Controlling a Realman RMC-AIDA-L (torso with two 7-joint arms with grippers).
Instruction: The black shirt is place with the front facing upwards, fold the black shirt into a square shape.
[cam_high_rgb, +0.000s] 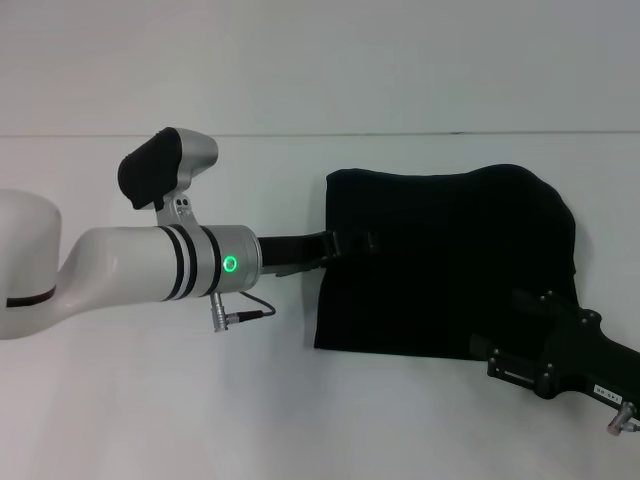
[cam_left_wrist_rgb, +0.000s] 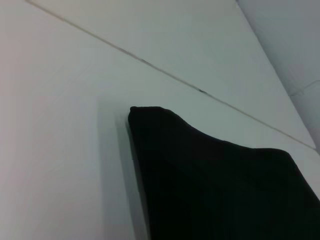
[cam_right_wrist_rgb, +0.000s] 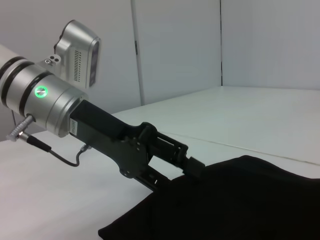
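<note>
The soft, limp black cloth shirt (cam_high_rgb: 450, 265) is seen already folded compactly on the white bench (cam_high_rgb: 150, 400) — light, easily creased. The left end effector (cam_high_rgb: 345, 245) is open over its left edge; the right end effector (cam_high_rgb: 505, 320) rests at the corner, grip undeterminable. Edges are best pinched.

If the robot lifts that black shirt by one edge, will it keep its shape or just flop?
It will probably flop: the black shirt lies in soft, rounded folds, with a wavy far edge. It looks light for its size, so the left gripper at its edge could likely drag it across the smooth white table. Breakage seems unlikely.
</note>
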